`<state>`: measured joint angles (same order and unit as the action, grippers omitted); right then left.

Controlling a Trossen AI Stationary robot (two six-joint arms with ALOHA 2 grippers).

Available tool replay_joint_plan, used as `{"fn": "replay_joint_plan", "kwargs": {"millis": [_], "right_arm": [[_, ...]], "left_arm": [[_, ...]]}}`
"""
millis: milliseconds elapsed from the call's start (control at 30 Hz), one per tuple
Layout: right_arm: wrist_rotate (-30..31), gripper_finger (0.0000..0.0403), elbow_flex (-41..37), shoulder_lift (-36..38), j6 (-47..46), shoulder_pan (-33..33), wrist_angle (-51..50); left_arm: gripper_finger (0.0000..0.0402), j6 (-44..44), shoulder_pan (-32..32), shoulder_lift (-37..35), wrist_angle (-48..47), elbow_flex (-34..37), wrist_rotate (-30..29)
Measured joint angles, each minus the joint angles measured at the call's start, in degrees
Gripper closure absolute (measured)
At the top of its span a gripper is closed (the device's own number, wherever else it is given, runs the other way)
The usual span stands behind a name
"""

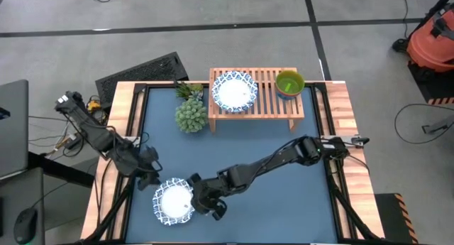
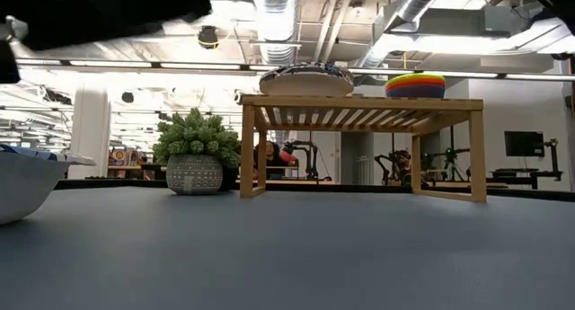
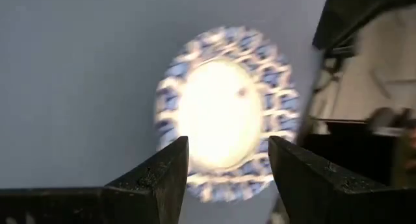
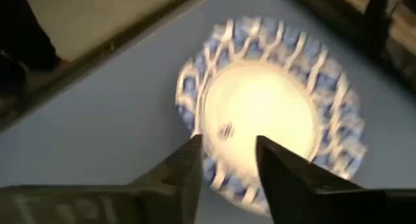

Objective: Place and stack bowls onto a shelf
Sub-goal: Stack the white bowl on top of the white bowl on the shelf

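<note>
A patterned bowl (image 1: 174, 200) with a blue-and-white rim and white centre rests on its base on the blue table, near the front left; the low view shows its side (image 2: 27, 180). My left gripper (image 1: 149, 177) hovers open just left of it and looks down on the bowl (image 3: 224, 113) past its fingers (image 3: 227, 146). My right gripper (image 1: 206, 202) stands open above the bowl's right rim (image 4: 273, 113), with its fingers (image 4: 227, 143) apart. The wooden shelf (image 1: 266, 106) at the back carries another patterned bowl (image 1: 235, 91) and a small bowl (image 1: 289, 82), green inside.
A green spiky plant in a pot (image 1: 191, 113) stands on the table left of the shelf (image 2: 359, 103). Open blue table lies between the near bowl and the shelf. Wooden borders (image 1: 344, 124) run along the table's sides.
</note>
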<state>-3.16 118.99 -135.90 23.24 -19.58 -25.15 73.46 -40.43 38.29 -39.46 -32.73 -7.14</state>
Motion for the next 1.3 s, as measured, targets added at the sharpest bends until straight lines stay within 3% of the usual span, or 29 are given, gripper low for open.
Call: {"fn": "replay_joint_plan", "kwargs": {"millis": [167,433,633,833,1000,1167,1300], "right_arm": [[1.0,0.0186,-0.2,-0.3,-4.9,0.3,-1.4],[1.6,0.0184,-0.1,-0.2,-6.9,1.3,-1.3],[1.6,0.0185,-0.1,-0.2,-7.8,1.4,-3.6],[1.6,0.0186,-0.1,0.6,-6.4,1.8,-6.9],[1.6,0.0186,-0.1,1.7,-5.2,2.1,-7.0],[2.5,0.0186,-0.1,2.1,-10.8,2.1,-5.9],[1.1,0.0186,-0.1,2.1,-16.6,2.1,-5.9]], "left_arm": [[0.0205,3.6,-2.4,1.3,-7.5,0.0,-2.0],[0.0205,4.5,-3.9,12.2,-12.3,0.6,0.1],[0.0205,4.2,-4.2,20.2,-0.1,3.1,1.1],[0.0205,-2.1,-3.5,26.0,18.7,3.3,-6.7],[0.0205,-8.0,1.6,29.9,26.0,3.3,-11.0],[0.0205,-16.6,7.8,30.5,31.6,3.3,-5.6],[0.0205,-20.7,9.6,26.3,33.0,3.3,-0.4]]}}
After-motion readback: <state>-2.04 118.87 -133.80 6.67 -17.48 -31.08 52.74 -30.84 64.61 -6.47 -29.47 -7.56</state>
